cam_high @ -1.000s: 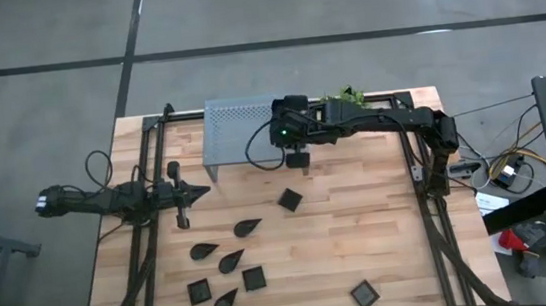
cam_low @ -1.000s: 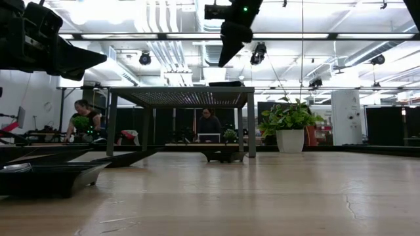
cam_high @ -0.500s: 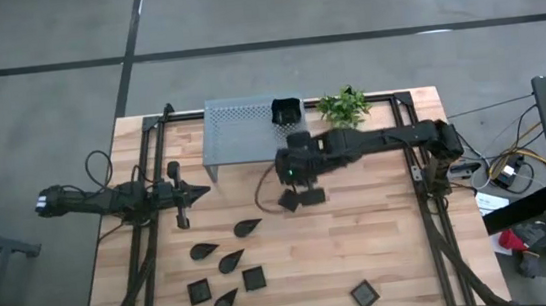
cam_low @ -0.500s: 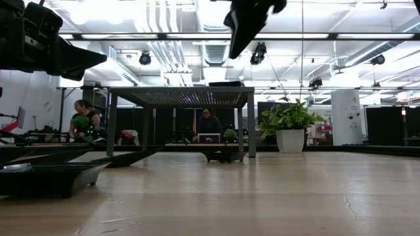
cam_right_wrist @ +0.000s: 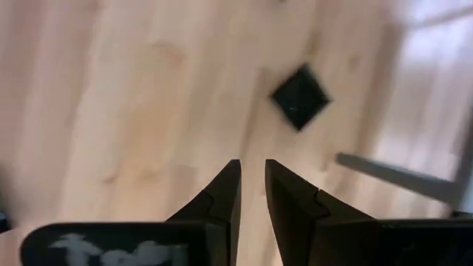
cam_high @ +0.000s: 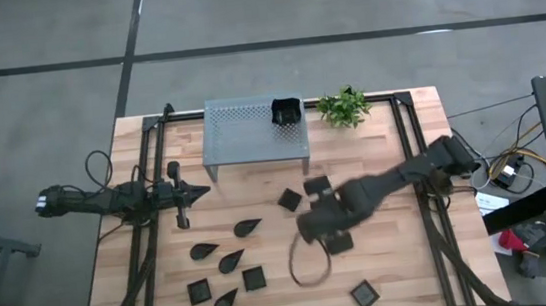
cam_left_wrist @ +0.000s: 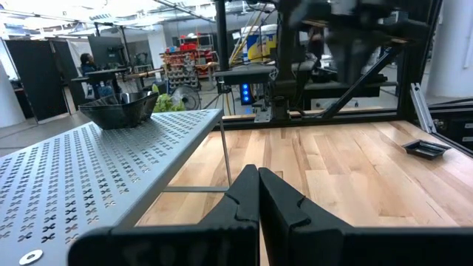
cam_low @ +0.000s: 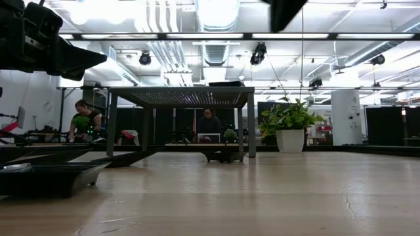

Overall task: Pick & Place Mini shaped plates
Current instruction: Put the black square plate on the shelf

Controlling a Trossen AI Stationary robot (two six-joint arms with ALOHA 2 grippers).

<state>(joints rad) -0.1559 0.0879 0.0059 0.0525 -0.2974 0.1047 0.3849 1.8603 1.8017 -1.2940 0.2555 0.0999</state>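
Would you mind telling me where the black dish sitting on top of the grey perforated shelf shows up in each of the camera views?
High view: black dish on the perforated shelf's right end, beside the plant.
Low view: only a dark sliver on the shelf top.
Left wrist view: upper left, on the shelf.
Right wrist view: not in it.
Shared landmark: the perforated shelf.

Shelf [cam_high: 251, 135] and plant [cam_high: 344, 107] block far edge; bare wood right of plates [cam_high: 229, 268] open
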